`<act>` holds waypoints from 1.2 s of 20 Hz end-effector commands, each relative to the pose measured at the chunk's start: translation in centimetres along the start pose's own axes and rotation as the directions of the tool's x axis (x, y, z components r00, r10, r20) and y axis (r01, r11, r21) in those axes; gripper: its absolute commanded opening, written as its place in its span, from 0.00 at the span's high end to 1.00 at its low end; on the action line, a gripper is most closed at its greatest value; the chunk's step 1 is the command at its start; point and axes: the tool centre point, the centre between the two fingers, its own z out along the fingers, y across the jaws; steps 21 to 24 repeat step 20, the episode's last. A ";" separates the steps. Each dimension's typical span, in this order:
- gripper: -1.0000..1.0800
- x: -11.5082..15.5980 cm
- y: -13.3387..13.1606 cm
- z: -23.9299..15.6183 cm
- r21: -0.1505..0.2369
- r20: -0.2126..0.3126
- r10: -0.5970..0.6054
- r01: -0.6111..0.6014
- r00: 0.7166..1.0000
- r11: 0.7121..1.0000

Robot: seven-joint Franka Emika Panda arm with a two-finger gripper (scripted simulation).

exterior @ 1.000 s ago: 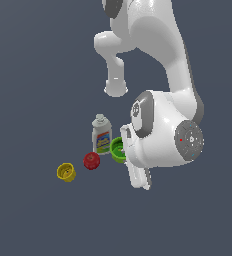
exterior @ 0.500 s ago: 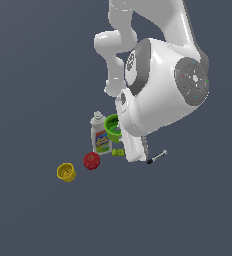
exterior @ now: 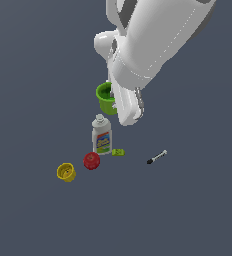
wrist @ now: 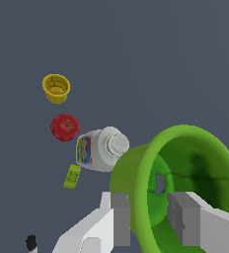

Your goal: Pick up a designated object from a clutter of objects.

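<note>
Progress check: bright green round cup with thick rim (exterior: pixel 105 97) is off the surface and carried in the air, above and behind the remaining clutter in the exterior view. Wrist view shows the gripper (wrist: pixel 152 217) straddling the cup wall, one grey finger (wrist: pixel 120 219) outside the rim and the other inside the darker bowl, so the fingers are clenched on the wall of the green cup (wrist: pixel 183 183), which hangs tilted, mouth turned toward the wrist camera. Left on the dark grey surface (exterior: pixel 33 75): white bottle with blue-yellow label (exterior: pixel 102 136), upright; tiny green block (exterior: pixel 118 152) just beside its base; red apple-like ball (exterior: pixel 91 160) near the bottle; small yellow cup (exterior: pixel 66 172) further toward the exterior view's left; black-and-white marker (exterior: pixel 156 157) well apart toward the exterior view's right. Judgement: grasp and lift are done on the correct item, none of the others looks knocked over. What remains, if anything, is to hold the cup steady at height; the one-wall pinch could let it swing or slip.
</note>
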 end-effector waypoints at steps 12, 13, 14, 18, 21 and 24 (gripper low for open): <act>1.00 3.2 9.5 -7.4 0.000 -0.001 0.002 -0.002 1.000 1.000; 1.00 3.3 9.9 -7.7 0.000 -0.001 0.002 -0.002 1.000 1.000; 1.00 3.4 10.1 -7.9 0.000 -0.002 0.002 -0.002 1.000 1.000; 1.00 3.6 10.8 -8.6 0.000 -0.002 0.002 -0.002 1.000 1.000; 1.00 3.7 10.8 -8.6 0.000 -0.002 0.002 -0.002 1.000 1.000; 1.00 3.7 10.8 -8.6 0.000 -0.002 0.002 -0.002 1.000 1.000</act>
